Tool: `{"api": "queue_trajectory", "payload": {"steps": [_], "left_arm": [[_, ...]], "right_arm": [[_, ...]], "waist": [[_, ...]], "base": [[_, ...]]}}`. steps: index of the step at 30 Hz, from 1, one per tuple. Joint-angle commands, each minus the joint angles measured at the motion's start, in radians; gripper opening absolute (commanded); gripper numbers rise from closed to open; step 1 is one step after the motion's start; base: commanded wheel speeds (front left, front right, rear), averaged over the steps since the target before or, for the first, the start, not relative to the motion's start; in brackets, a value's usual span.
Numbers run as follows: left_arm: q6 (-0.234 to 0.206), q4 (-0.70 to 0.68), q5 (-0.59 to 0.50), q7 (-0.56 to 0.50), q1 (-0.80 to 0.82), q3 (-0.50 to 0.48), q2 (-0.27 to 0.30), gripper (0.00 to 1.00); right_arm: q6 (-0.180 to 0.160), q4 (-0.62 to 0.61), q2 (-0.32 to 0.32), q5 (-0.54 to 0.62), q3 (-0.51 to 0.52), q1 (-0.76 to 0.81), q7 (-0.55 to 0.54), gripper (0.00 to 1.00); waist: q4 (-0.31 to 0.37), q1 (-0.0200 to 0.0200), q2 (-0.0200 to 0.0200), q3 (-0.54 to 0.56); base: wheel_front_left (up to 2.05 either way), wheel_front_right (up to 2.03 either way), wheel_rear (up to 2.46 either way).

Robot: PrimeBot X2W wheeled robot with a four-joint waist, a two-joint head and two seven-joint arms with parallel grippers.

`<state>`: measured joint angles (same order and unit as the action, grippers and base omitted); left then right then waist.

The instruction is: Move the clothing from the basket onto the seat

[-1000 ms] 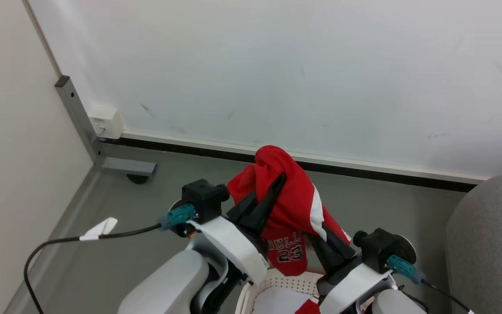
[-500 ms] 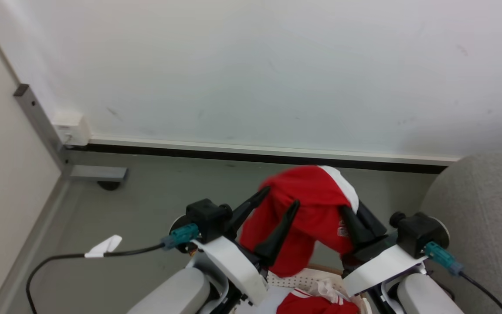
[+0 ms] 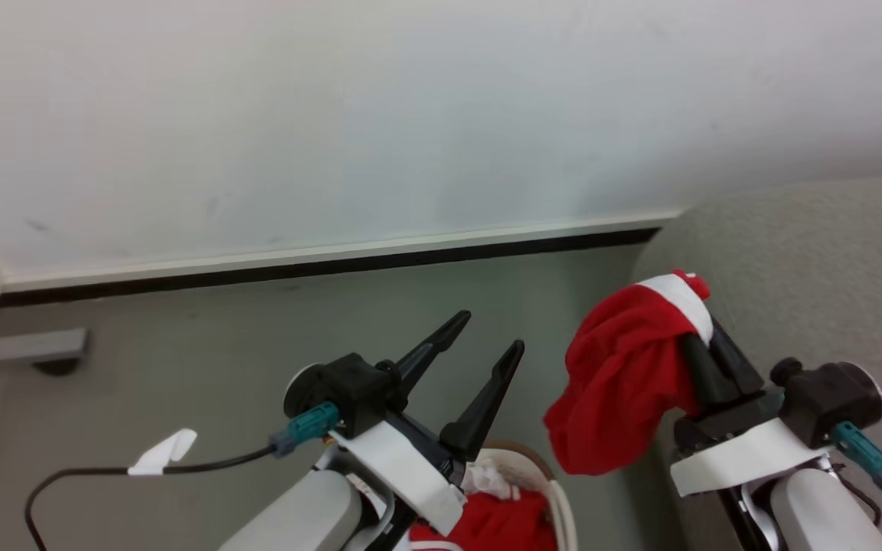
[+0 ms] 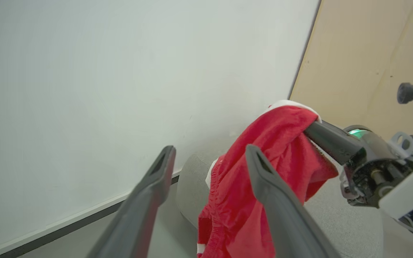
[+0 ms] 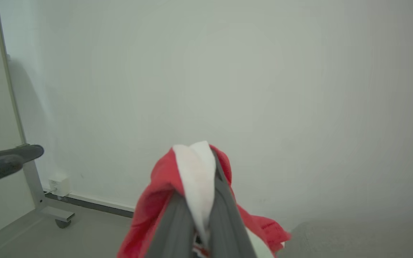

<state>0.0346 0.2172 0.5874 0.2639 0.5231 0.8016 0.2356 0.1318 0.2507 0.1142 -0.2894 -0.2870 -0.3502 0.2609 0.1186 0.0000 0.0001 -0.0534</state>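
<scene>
A red garment with white trim (image 3: 621, 383) hangs from my right gripper (image 3: 697, 337), which is shut on it beside the grey sofa seat (image 3: 816, 275). In the right wrist view the cloth (image 5: 195, 179) is pinched between the fingers (image 5: 224, 211). My left gripper (image 3: 491, 333) stands open and holds nothing, above the floor left of the garment; in its own view the fingers (image 4: 264, 179) spread wide before the hanging garment (image 4: 264, 172). Below the left arm shows the cream basket (image 3: 540, 474) with its brown rim and more red clothing (image 3: 494, 524) inside.
A white wall with a dark skirting strip (image 3: 318, 264) runs behind. A grey metal frame foot on a castor (image 3: 35, 348) stands at the left. A black cable with a white tag (image 3: 161, 451) trails from my left wrist over the grey floor.
My left gripper has opened and let go of the garment. The right gripper has carried it rightward toward the seat. The camera has turned to the right.
</scene>
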Motion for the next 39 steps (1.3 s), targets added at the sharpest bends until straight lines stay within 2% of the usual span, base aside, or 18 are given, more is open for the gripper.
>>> {"api": "queue_trajectory", "payload": {"steps": [1,11,19,30,39], "left_arm": [[0.007,-0.009,-0.016,0.000,-0.020,-0.012,0.001,1.00],[0.041,-0.015,-0.091,0.000,-0.056,-0.052,0.002,1.00],[0.063,-0.021,-0.127,0.000,-0.070,-0.053,-0.007,1.00],[0.076,-0.014,-0.154,0.000,-0.067,-0.065,-0.008,1.00],[0.085,-0.054,-0.173,-0.019,-0.009,-0.054,0.046,1.00]], "right_arm": [[-0.002,-0.019,0.006,0.013,0.014,0.015,0.002,0.00],[-0.002,-0.118,-0.011,0.030,0.048,0.068,0.002,0.00],[-0.002,-0.170,-0.025,0.028,0.062,0.093,0.002,0.00],[-0.002,-0.199,-0.030,-0.004,0.086,0.060,0.002,0.00],[-0.002,-0.120,0.060,-0.132,0.137,-0.184,0.002,0.00]], "waist": [[0.074,0.0000,-0.0001,-0.024],[0.266,0.0000,-0.0001,-0.052],[0.358,0.0000,-0.0001,-0.068],[0.382,0.0000,-0.0001,-0.099],[0.331,0.0000,-0.0001,-0.240]], "base": [[0.00,0.00,0.00],[0.00,0.00,0.00],[0.00,0.00,0.00],[0.00,0.00,0.00],[0.00,0.00,0.00]]}}
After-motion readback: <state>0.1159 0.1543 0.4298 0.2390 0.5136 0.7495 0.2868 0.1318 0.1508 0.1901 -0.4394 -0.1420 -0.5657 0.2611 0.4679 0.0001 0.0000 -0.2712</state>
